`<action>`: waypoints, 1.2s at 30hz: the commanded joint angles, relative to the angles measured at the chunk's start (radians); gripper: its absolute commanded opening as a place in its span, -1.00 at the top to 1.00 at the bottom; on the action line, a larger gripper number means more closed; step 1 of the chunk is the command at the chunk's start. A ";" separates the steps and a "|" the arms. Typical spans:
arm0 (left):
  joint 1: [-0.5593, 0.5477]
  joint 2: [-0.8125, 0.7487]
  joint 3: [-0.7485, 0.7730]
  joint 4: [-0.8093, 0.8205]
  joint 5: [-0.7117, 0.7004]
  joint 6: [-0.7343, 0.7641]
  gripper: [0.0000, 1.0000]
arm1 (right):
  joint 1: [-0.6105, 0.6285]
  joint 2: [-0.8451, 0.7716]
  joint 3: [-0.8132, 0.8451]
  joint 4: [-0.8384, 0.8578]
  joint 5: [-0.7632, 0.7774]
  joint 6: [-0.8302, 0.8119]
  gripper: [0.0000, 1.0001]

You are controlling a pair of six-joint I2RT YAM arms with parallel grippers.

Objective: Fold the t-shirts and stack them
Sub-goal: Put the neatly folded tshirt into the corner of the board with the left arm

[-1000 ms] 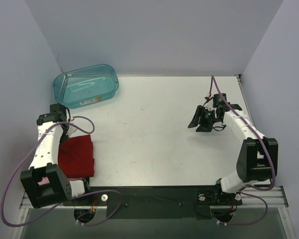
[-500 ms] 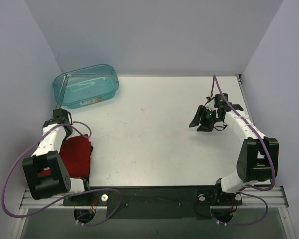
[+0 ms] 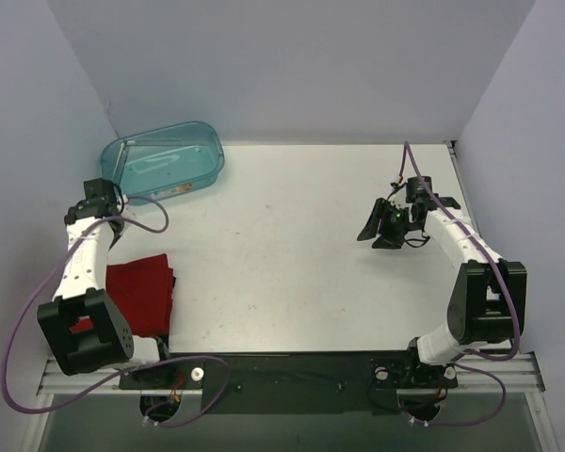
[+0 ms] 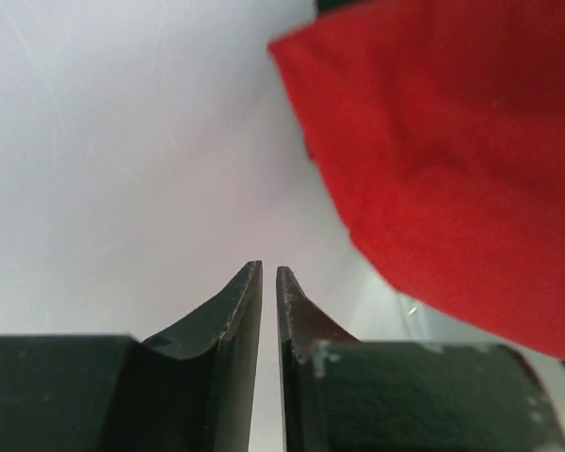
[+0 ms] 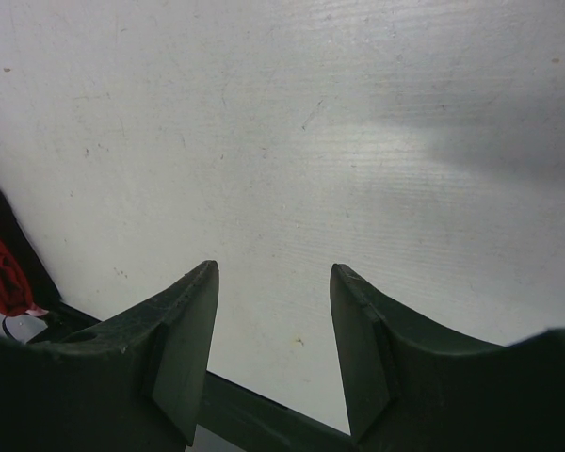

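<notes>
The dark red t-shirt (image 3: 141,297) lies folded on the white table at the near left. It fills the upper right of the left wrist view (image 4: 452,141). My left gripper (image 3: 102,200) is beyond the shirt, near the teal tub. Its fingers (image 4: 245,311) stand almost together with nothing between them, clear of the cloth. My right gripper (image 3: 377,232) hovers over bare table at the right. It is open and empty, and its fingers (image 5: 193,320) are wide apart. The pale pink t-shirt is out of view.
A translucent teal plastic tub (image 3: 162,160) stands at the far left, just beyond my left gripper. The white table (image 3: 282,245) is walled on the left, back and right. A black rail (image 3: 292,367) runs along the near edge.
My left gripper has drawn back off the red shirt, toward the far left near the tub. The shirt stays folded where it was. The right arm has barely moved.
</notes>
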State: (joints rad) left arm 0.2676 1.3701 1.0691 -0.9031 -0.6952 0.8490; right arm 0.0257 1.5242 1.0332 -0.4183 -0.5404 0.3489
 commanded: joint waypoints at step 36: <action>-0.482 0.090 -0.126 0.202 0.337 -0.426 1.00 | -0.006 -0.039 0.013 -0.040 0.003 -0.022 0.08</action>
State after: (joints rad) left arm -0.2161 1.4872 0.9398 -0.7494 -0.3511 0.4168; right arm 0.0257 1.5200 1.0321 -0.4290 -0.5453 0.3389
